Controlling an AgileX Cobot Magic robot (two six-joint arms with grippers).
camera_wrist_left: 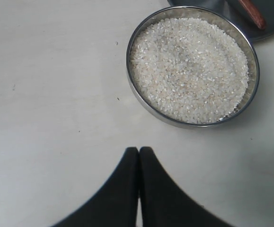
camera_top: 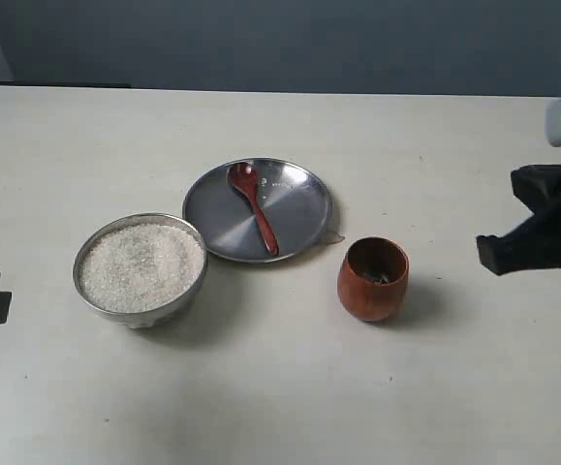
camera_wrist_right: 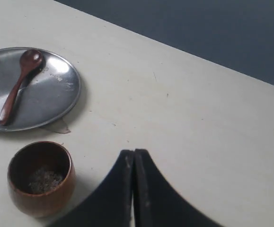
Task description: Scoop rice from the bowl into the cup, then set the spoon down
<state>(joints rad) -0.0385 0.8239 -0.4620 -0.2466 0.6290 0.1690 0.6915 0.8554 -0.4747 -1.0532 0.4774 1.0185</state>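
Found the bowl standing left of centre on the table, filled almost to the rim with rice. Saw the plate just right of the bowl and farther back, rims very close; could not tell whether touching. Noted the spoon lying flat on the plate, head toward the far side, handle running nearward and slightly right, its end close to the plate's near rim. Spotted a small pale flap poking out from under the plate's near-right rim. Placed the cup upright, right of the plate and nearer, apart from it and well apart from the bowl; made out something greyish at its dark bottom, too blurred to name. Located the left gripper at the far left edge of the scene, left of the bowl and clear of it, fingers pressed together along their length with nothing between them. Located the right gripper at the right edge, right of the cup and apart from it, fingers likewise closed against each other and holding nothing.
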